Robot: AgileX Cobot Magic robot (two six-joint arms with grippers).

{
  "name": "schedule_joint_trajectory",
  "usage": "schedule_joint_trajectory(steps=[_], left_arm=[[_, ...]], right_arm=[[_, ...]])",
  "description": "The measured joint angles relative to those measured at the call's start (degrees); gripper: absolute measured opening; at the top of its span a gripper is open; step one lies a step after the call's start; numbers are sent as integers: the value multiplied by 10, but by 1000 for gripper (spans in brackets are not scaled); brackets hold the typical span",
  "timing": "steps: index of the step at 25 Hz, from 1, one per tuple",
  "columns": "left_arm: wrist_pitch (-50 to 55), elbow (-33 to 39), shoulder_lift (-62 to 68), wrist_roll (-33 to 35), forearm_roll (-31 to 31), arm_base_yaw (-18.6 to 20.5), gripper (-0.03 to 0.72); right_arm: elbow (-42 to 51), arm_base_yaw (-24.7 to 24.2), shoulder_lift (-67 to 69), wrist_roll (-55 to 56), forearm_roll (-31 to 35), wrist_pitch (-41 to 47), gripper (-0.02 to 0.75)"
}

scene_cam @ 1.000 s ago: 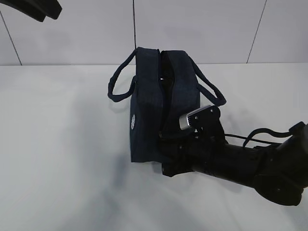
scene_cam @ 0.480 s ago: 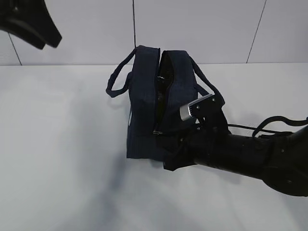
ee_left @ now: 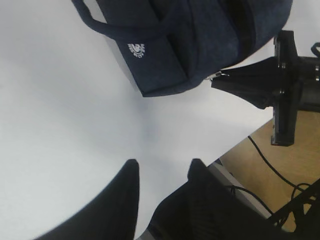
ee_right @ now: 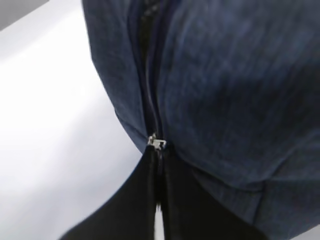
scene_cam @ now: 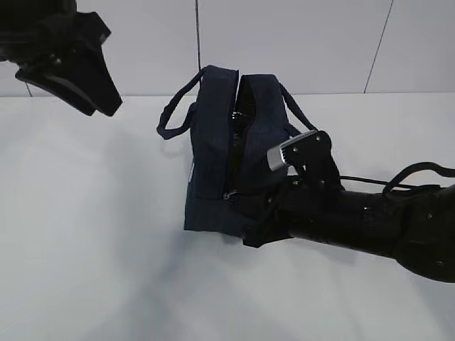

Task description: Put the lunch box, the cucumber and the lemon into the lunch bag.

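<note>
The dark navy lunch bag [scene_cam: 213,163] stands on the white table, handles out to both sides and its top zipper partly parted. My right gripper [scene_cam: 243,202] is at the bag's near end, shut on the silver zipper pull [ee_right: 156,143]. The left wrist view shows the same grip from the side, with the pull [ee_left: 218,75] at the bag's [ee_left: 190,45] corner. My left gripper [scene_cam: 99,106] hangs open and empty high at the far left, well away from the bag; its fingers [ee_left: 131,172] frame bare table. The lunch box, the cucumber and the lemon are out of view.
The white table [scene_cam: 92,234] spreads left of and in front of the bag. A tiled wall [scene_cam: 320,42] stands close behind it. In the left wrist view the table's edge drops to a wooden floor with cables [ee_left: 280,165].
My left arm has come down and to the right, further into view. The right gripper, still shut on the pull, has shifted slightly up, and the bag's base has slid left.
</note>
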Motion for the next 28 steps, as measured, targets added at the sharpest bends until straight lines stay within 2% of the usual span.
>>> schedule_joint_trajectory(steps=[6,18,28], left_arm=[[-1,27,0,0,21,-13,241],[-2,30,0,0,45,-13,241],[-2,30,0,0,46,-13,241]], right_arm=[[0,1,-27,8,-9,18,7],[1,1,-38,97,-96,32,7],[1,1,-39,144,-93,66,6]])
